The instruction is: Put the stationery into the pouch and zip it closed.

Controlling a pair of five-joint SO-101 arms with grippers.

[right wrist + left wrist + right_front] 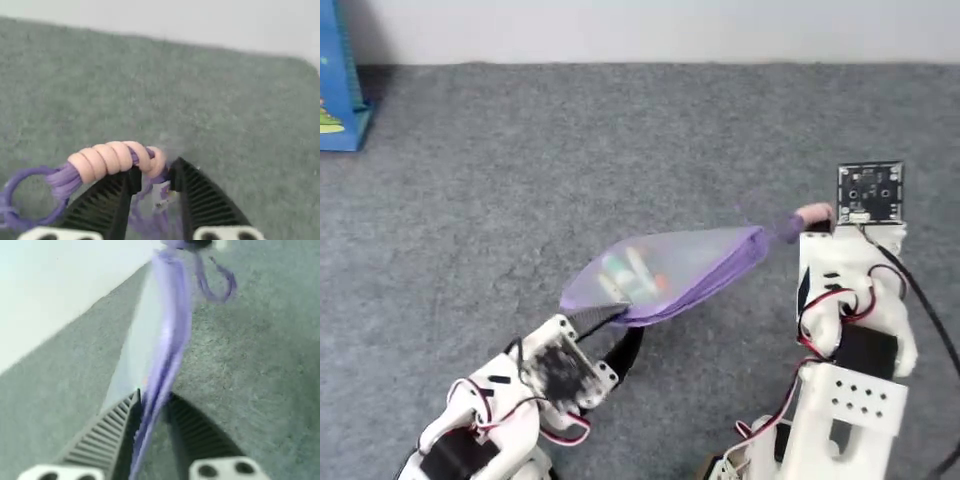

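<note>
A translucent purple pouch point(665, 270) hangs stretched between the two arms above the grey carpet, with stationery point(632, 273) showing through its wall. My left gripper point(612, 318) is shut on the pouch's near-left end; in the left wrist view the purple edge point(167, 355) runs out from between the fingers point(112, 427). My right gripper point(812, 222) is shut at the pouch's right end, by the pink beaded zip pull point(115, 159) and its purple cord loop point(30, 195). The pull lies against the fingertips point(132, 181).
A blue box point(338, 90) stands at the far left edge of the carpet. A pale wall point(650, 30) borders the back. The carpet around the pouch is open.
</note>
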